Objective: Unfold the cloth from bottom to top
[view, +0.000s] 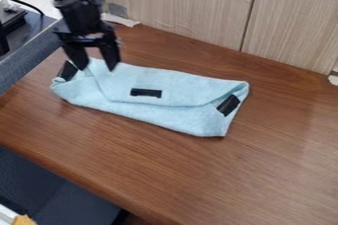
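the wooden table [271, 169] spreads beneath the folded pale blue cloth [185, 87], and at the cloth's upper left end we have the black gripper [97, 66], its two fingers standing spread. we expect light, soft, floppy fabric with some grip to its surface and nothing fragile, though its layers may cling and rise together, so we would pinch just the top layer at the cloth's loose front fold, below its middle black strip [146, 93], and lift toward its far side.
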You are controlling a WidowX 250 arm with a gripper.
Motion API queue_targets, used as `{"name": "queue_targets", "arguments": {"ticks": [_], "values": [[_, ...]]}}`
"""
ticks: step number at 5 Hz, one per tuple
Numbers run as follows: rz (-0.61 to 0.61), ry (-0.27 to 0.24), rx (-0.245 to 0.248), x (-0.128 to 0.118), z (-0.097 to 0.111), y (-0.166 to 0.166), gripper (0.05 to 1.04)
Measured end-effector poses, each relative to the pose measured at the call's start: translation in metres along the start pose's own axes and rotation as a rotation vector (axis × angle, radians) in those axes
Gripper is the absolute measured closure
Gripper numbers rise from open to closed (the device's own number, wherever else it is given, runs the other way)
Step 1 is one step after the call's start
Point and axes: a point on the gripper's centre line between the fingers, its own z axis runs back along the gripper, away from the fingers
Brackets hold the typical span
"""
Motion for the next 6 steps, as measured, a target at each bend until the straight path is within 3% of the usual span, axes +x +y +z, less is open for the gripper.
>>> {"name": "queue_targets", "arguments": {"ticks": [1, 2, 4, 5, 6], "values": [[-0.128, 0.058, -0.029, 0.001, -0.019, -0.024, 0.083], [-0.194, 0.086, -0.048, -0.001, -0.026, -0.032, 0.083], [-0.236, 0.139, -0.043, 0.001, -0.044, -0.039, 0.083], [-0.236, 0.163, -0.039, 0.001, -0.053, -0.036, 0.133], [-0.232, 0.136, -0.038, 0.004, -0.055, -0.037, 0.411]]}}
